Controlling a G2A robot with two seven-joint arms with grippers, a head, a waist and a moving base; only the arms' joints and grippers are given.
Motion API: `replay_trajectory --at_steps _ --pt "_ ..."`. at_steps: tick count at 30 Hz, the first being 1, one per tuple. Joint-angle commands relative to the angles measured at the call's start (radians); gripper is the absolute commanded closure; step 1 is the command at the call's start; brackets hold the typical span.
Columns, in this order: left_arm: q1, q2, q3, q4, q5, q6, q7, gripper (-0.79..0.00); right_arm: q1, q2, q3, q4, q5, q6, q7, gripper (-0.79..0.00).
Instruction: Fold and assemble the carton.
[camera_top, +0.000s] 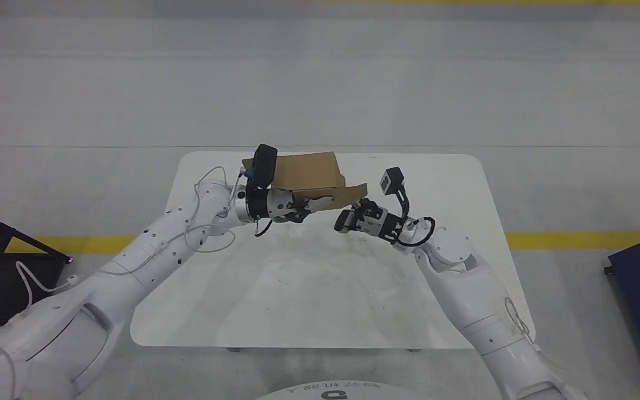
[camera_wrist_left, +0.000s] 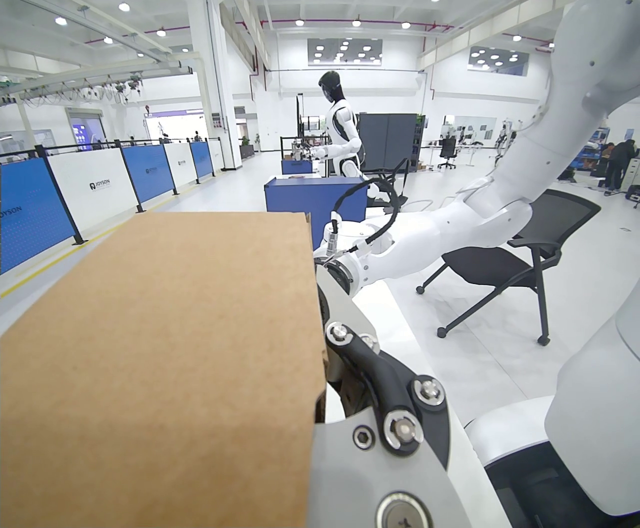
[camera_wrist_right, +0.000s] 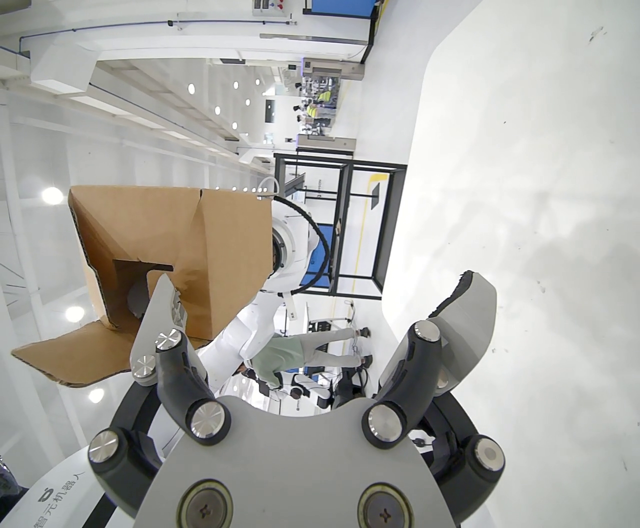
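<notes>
A white desk with rounded corners stands on a pale grey floor, which a yellow line crosses. Beside the desk stands a black folding chair. Farther off are a blue cabinet, a row of blue and white barrier panels, a white humanoid figure and a black open frame

1. Carton: plain brown all over.
2. Table: white top, a few small dark specks.
3. Floor: grey, with a yellow stripe to the left and right of the table.
4. Right gripper: silver-grey fingers, black links.
5. Arms: white, black cables.
</notes>
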Motion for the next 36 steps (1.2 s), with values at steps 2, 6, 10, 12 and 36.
replay_trajectory --at_steps 2,6,10,12,36 --pt "-0.001 0.0 0.001 -0.001 -0.003 0.0 0.0 0.0 0.006 -0.001 -0.007 0.003 0.0 0.006 0.002 -0.785" --pt "0.0 0.002 -0.002 -0.005 -0.006 0.0 0.0 0.0 0.019 -0.003 -0.012 0.013 0.014 0.012 -0.01 -0.785" --pt "0.008 0.007 -0.023 -0.011 -0.016 0.0 0.0 0.0 0.017 -0.001 0.024 0.022 0.087 -0.006 0.001 -0.785" --pt "0.016 0.012 -0.043 -0.018 -0.022 0.0 0.0 0.0 0.009 0.002 0.047 0.024 0.127 -0.019 0.012 -0.785" --pt "0.065 -0.001 -0.119 -0.023 0.012 0.0 0.0 0.0 -0.04 0.011 0.034 -0.03 0.064 -0.06 0.05 -0.785"
